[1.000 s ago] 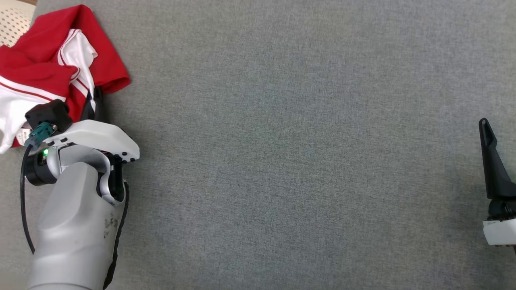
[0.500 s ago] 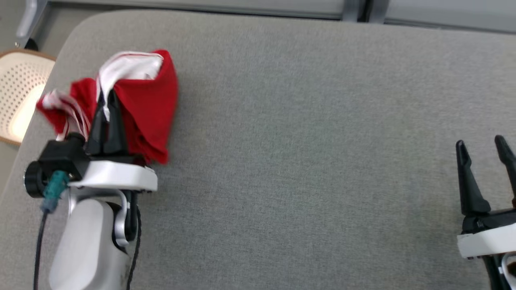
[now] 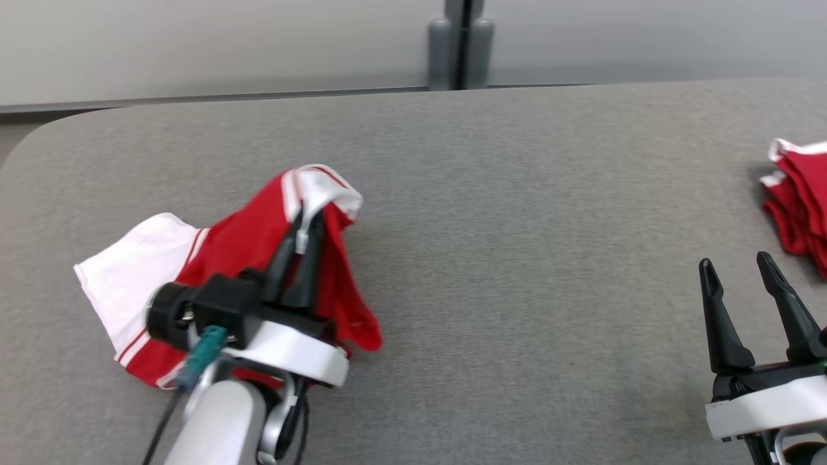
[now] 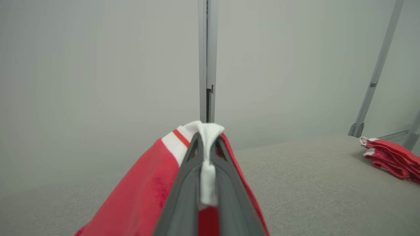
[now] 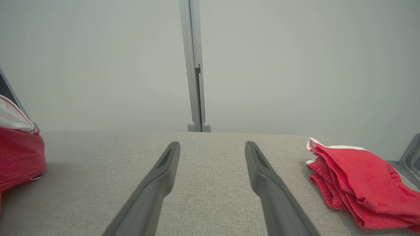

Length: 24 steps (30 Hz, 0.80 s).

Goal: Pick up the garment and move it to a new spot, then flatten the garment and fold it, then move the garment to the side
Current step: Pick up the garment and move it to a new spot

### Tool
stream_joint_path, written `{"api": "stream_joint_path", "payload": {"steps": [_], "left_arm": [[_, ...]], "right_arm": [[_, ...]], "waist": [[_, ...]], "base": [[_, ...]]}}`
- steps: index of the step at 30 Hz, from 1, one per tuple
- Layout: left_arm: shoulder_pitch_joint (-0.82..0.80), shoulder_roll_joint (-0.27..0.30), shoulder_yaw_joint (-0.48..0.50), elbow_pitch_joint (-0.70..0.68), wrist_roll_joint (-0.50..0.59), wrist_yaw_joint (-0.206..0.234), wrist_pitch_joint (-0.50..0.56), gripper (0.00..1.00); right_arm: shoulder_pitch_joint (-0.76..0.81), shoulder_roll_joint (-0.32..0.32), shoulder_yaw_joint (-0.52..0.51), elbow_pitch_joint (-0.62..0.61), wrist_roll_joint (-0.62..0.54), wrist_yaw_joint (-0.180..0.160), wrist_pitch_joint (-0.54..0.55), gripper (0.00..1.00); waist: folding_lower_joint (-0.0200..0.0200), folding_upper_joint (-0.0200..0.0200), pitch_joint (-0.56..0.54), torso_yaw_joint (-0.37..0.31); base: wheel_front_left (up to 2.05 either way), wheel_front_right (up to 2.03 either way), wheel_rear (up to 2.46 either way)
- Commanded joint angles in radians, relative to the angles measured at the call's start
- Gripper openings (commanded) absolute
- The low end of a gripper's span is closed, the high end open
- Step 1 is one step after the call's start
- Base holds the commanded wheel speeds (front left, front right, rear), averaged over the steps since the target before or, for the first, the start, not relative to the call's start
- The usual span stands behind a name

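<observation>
A red and white garment (image 3: pixel 239 252) hangs from my left gripper (image 3: pixel 310 216), which is shut on a white edge of it above the grey table (image 3: pixel 517 226). In the left wrist view the white fold (image 4: pixel 207 157) sits pinched between the two dark fingers (image 4: pixel 183 183), red cloth (image 4: pixel 137 200) draping down on the left. Part of the garment trails on the table at the left. My right gripper (image 3: pixel 736 265) stands open at the lower right, nothing between its fingers (image 5: pixel 157 180); the held garment (image 5: pixel 16 154) shows at that view's left edge.
A second red garment (image 3: pixel 798 206), folded in a stack, lies at the table's right edge, also seen folded (image 5: pixel 354 183) to the right of my right gripper. A grey post (image 3: pixel 460 45) and wall stand behind the table's far edge.
The head camera has tilted up and swung right. My left gripper has lifted the garment off the far-left corner and carried it toward the table's middle; the right gripper stays open.
</observation>
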Motion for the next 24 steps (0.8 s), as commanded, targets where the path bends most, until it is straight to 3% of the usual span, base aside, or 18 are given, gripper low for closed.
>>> {"api": "stream_joint_path", "payload": {"steps": [1,10,15,16,17,18,24], "left_arm": [[-0.040,-0.008,-0.045,0.011,-0.011,-0.024,0.017,0.00],[-0.224,-0.025,-0.259,0.150,-0.029,-0.080,0.074,0.00],[-0.310,-0.024,-0.403,0.287,-0.101,-0.073,0.075,0.00],[-0.323,-0.024,-0.425,0.311,-0.113,-0.067,0.071,0.05],[-0.334,-0.024,-0.447,0.331,-0.128,-0.061,0.066,0.48],[-0.343,-0.024,-0.471,0.348,-0.141,-0.058,0.060,1.00],[-0.356,-0.024,-0.566,0.398,-0.195,-0.040,0.013,1.00]], "right_arm": [[-0.010,0.006,0.000,-0.004,0.007,0.000,-0.004,1.00],[-0.049,0.022,0.023,0.029,0.031,0.000,-0.036,1.00],[-0.068,0.037,0.030,0.070,0.047,0.000,-0.067,1.00],[-0.069,0.039,0.033,0.078,0.051,0.000,-0.071,1.00],[-0.072,0.039,0.034,0.086,0.052,0.000,-0.078,1.00],[-0.075,0.039,0.034,0.095,0.053,0.000,-0.083,1.00],[-0.081,0.034,0.033,0.124,0.055,0.000,-0.101,1.00]], "waist": [[0.0000,-0.0001,0.010,-0.084],[0.0000,-0.0001,0.093,-0.236],[0.0000,-0.0001,0.127,-0.295],[0.0000,-0.0001,0.130,-0.301],[0.0000,-0.0001,0.134,-0.304],[0.0000,-0.0001,0.134,-0.306],[0.0000,-0.0001,0.123,-0.277]], "base": [[0.00,0.00,0.00],[0.00,0.00,0.00],[0.00,0.00,0.00],[0.00,0.00,0.00],[0.00,0.00,0.00],[0.00,0.00,0.00],[0.00,0.00,0.00]]}}
